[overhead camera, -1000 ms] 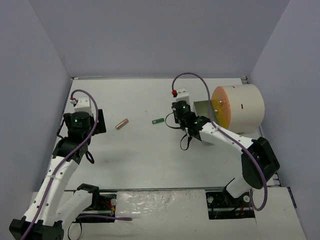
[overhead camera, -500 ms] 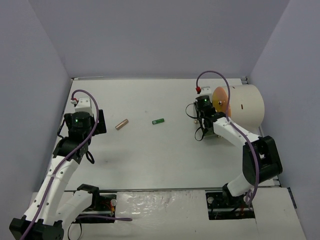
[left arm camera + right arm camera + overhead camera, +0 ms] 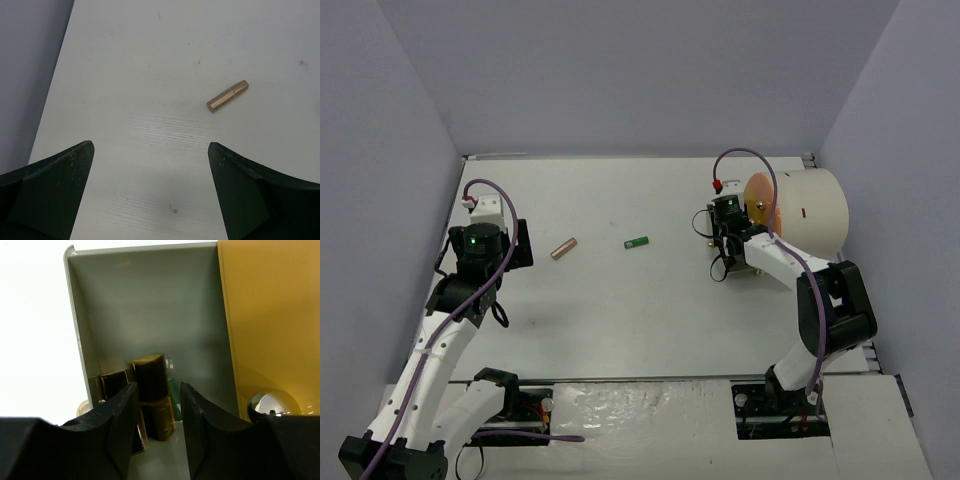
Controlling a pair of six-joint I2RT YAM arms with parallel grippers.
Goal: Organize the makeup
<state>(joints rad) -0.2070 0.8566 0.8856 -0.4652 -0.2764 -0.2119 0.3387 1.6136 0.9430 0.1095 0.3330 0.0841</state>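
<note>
In the right wrist view my right gripper (image 3: 158, 388) hangs inside the grey open drawer (image 3: 150, 305). A black-gold lipstick (image 3: 152, 395) lies on the drawer floor between its fingers, with a gap at the right finger, so the gripper is open. A second black-gold lipstick (image 3: 114, 385) and a green tube (image 3: 174, 390) lie beside it. On the table lie a rose-gold tube (image 3: 564, 248) and a small green tube (image 3: 637, 242). My left gripper (image 3: 151, 145) is wide open and holds nothing, with the rose-gold tube (image 3: 228, 96) ahead of it to the right.
The cream drum (image 3: 810, 205) lies on its side at the back right, its orange drawer front (image 3: 270, 315) with a silver knob (image 3: 270, 405) beside my right gripper (image 3: 725, 240). Grey walls close in the table on three sides.
The right arm has swung right from the table's middle to the drum's open drawer, and its jaws have widened a little around the lipstick. The left arm has not moved.
</note>
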